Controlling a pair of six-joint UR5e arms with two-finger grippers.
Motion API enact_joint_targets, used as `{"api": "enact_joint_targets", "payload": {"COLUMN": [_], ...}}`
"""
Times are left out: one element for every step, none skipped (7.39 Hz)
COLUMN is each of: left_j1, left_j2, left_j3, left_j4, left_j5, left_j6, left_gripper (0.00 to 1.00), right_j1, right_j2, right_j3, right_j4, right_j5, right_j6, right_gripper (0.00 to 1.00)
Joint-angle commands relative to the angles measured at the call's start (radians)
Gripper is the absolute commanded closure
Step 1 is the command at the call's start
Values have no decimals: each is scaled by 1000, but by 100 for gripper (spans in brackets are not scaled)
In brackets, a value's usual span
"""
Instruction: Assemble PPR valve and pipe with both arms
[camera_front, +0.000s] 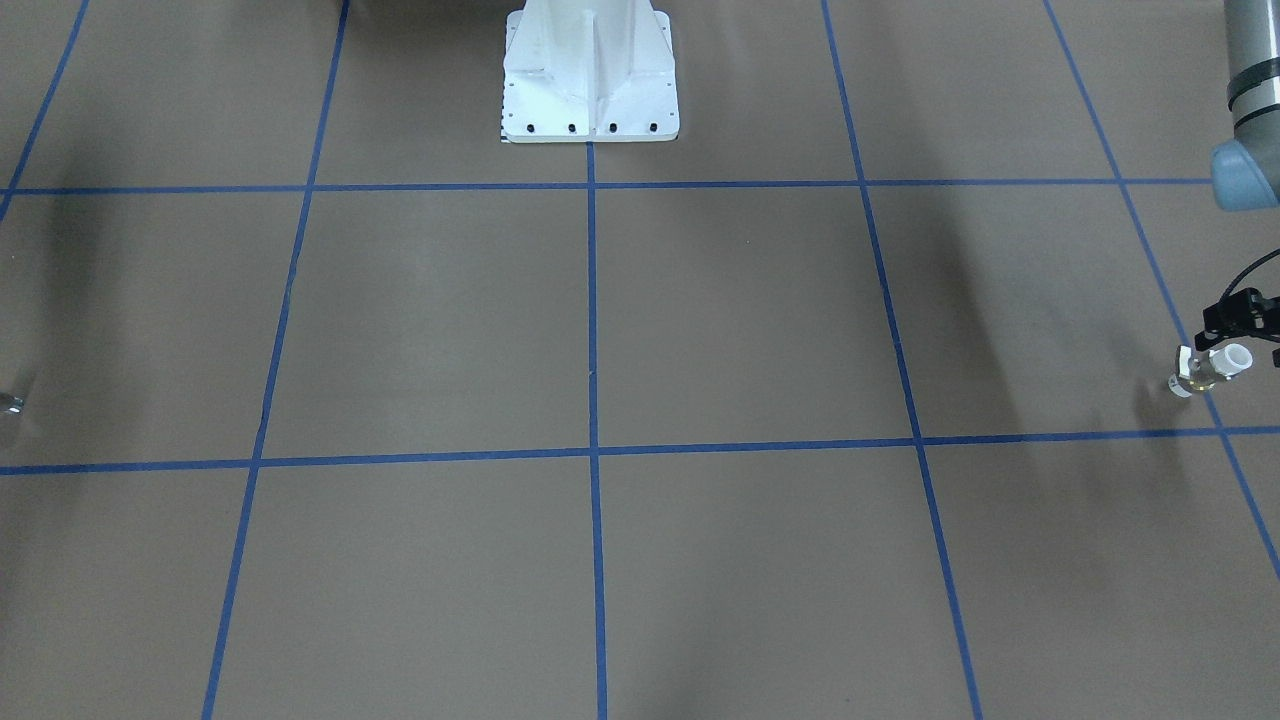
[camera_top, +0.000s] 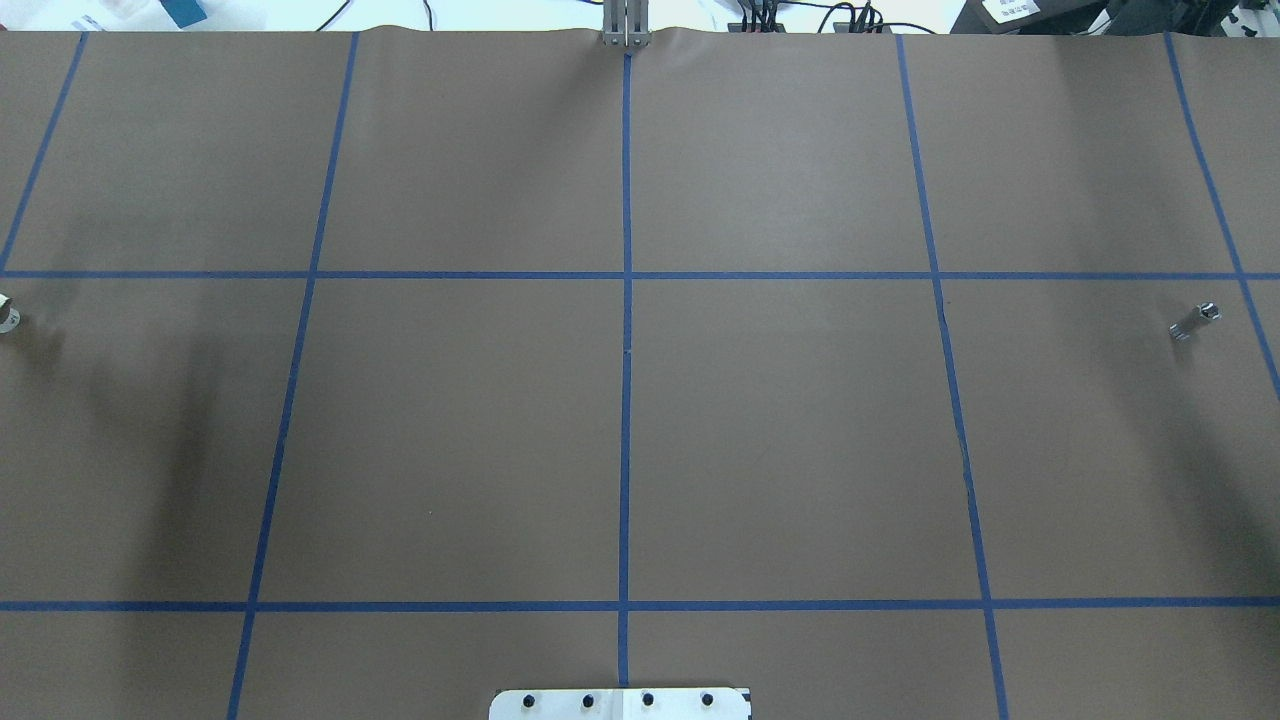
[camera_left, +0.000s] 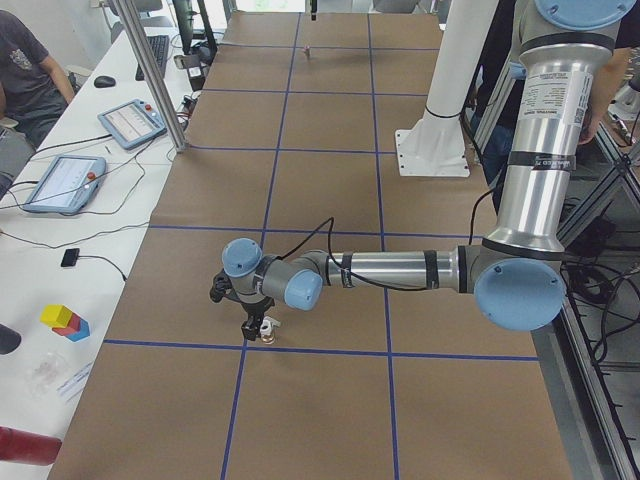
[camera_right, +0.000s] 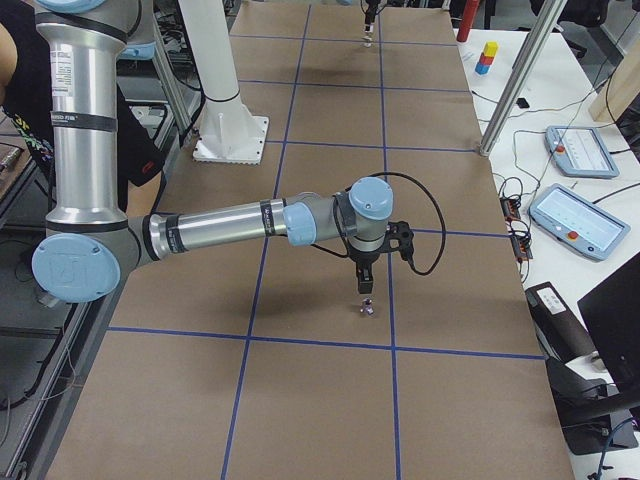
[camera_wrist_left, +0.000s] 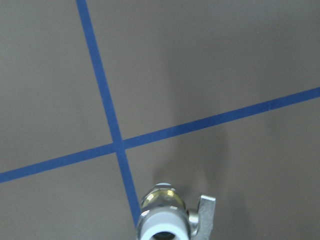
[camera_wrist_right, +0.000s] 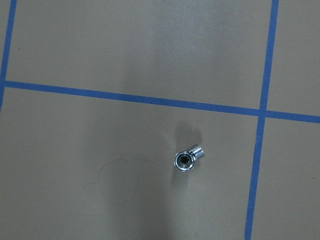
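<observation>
By my reading the assembly is at its very start. Nothing is joined, and the two parts sit at opposite ends of the table (camera_top: 780, 420). In the overhead view the PPR valve (camera_front: 1210, 368) is at the 9 o'clock edge. The pipe (camera_wrist_right: 188, 157) is far out at 3 o'clock, with the whole taped grid (camera_top: 626, 350) between them.

The left arm (camera_left: 400, 270) reaches out low and flat, and the left tool (camera_left: 254, 322) is right at the valve. In the front view, black finger parts stand just above and beside the fitting. I cannot tell whether the tool is clenched on the valve or only straddles it. In the left wrist view the valve fills the 6 o'clock edge, with its hollow white end toward the lens, the brass middle beyond and the handle tab on its 3 o'clock side.

The right arm (camera_right: 220, 225) holds the right tool (camera_right: 365, 288) pointing down directly over the pipe and apart from it. Only the side views show this tool, and it is open. The right wrist view shows the pipe alone on the brown paper, toward 5 o'clock of centre, its threaded end down.

What is left, as I judge it, is nearly everything:
- secure both parts and lift them
- carry them toward the middle
- line the thread up with the valve's mouth and join them

No tray, box or bin shows near either part. The pipe stands upright on the paper, and the valve is at or just above it.
</observation>
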Motion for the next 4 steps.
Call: {"api": "enact_joint_targets", "payload": {"left_j1": [6,6,6,6], "left_j2": [0,-1,2,0], "left_j3": [10,19,21,22], "left_j4": [1,1,1,2], "left_j5": [-2,-2,-2,-3], "left_j6": [0,4,10,9], "left_gripper": [14,15,15,17], "right_j1": [0,0,0,0], "right_j2": [0,0,0,3], "right_j3": [1,2,2,2], "right_j4": [0,0,0,0], "right_j5": [9,9,11,11], "right_j6": [7,8,8,10], "right_gripper": [1,1,1,1]}}
